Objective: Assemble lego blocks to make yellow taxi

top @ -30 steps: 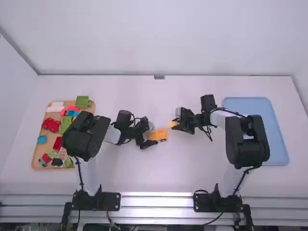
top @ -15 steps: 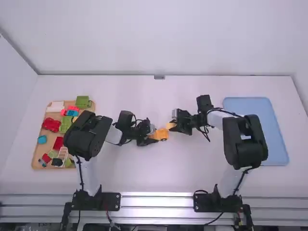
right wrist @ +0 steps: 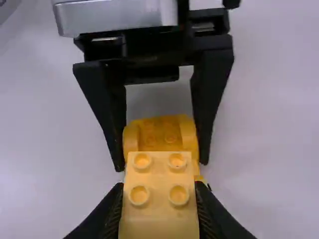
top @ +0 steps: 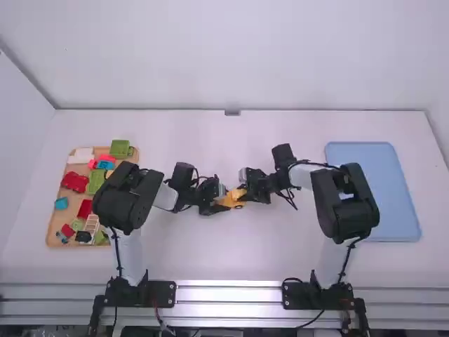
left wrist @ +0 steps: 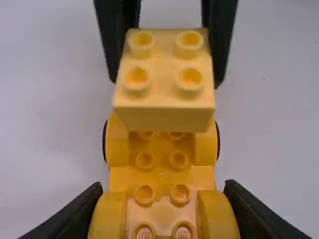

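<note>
Near the middle of the table in the high view, my left gripper is shut on the orange-yellow car base. My right gripper faces it from the right, shut on a light yellow block. The left wrist view has my left gripper gripping the sides of the studded base; the yellow block overlaps the base's far, wheeled end. In the right wrist view my right gripper pinches this four-stud block, with the base behind it. Whether block and base touch, I cannot tell.
A wooden tray with red, green, blue and white pieces lies at the left, partly under the left arm. A blue tray lies at the right, beside the right arm.
The right gripper has moved left with the yellow block, from a gap beside the car base to right at it. The left gripper and base have hardly moved.
</note>
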Available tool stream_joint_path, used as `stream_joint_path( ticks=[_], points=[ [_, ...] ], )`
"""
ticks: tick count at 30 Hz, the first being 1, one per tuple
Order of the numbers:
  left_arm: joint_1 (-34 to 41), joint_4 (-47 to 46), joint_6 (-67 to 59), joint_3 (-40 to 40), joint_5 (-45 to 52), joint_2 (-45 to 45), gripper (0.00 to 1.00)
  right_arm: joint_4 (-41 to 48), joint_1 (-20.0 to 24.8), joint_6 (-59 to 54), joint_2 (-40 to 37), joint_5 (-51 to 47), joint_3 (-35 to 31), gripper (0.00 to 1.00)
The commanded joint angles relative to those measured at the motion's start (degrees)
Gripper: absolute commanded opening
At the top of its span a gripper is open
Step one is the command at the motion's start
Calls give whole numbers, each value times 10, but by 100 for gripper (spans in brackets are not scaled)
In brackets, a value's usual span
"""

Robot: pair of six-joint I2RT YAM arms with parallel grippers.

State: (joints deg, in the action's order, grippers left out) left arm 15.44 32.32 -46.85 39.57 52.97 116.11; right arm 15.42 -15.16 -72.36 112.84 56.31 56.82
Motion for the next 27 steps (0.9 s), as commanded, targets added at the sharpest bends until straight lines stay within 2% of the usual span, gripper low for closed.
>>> stream_joint_path(
  ticks=[1,9,16,20,27],
  points=[
    [3,-11,-16,6,-24,7,42,5,-7,1,5,-2,-4,18],
    [3,-60,-17,20,-24,7,41,-32,-12,0,12,-11,-23,15],
    [3,-64,-17,17,-21,7,41,-27,-9,1,12,-24,-23,16],
    [3,-71,-50,12,21,7,41,-28,-22,5,12,-50,-23,15],
    [2,-80,-53,13,8,7,41,-28,-24,25,12,-67,-23,13]
  ],
)
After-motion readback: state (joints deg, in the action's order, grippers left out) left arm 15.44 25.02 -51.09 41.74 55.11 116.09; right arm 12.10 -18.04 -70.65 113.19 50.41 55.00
